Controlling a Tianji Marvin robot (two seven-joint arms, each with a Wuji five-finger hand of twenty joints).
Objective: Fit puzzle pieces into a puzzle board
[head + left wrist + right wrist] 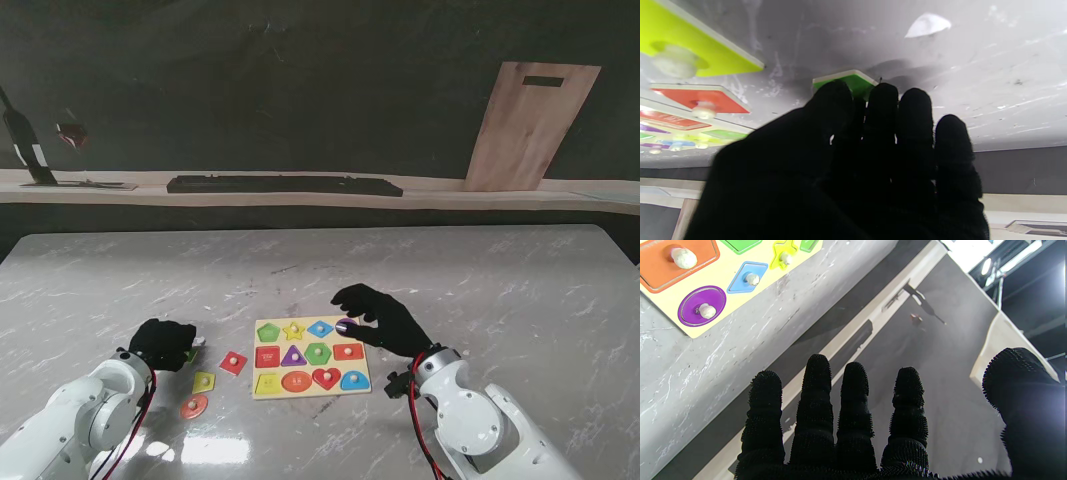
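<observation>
Reviewing the stand view, I find the puzzle board [311, 357] lying flat on the marble bench [480, 280], between the two arms. Eight of its twelve recesses appear filled, the purple circle [702, 305] at the far right corner among them; that corner is partly masked in the stand view. Loose pieces lie on the bench left of the board: a red diamond [233, 362], a yellow-green piece [203, 381] and an orange round piece [194, 406]. A green piece [853, 82] sits at the fingertips of the left robot hand [163, 343].

The right robot hand [382, 318] hovers over the board's far right corner, fingers spread, holding nothing. The left robot hand reaches onto the green piece with fingers bunched; I cannot tell whether it has a grip.

My judgement: the board still lacks four pieces, so the four loose pieces belong in its empty recesses.
</observation>
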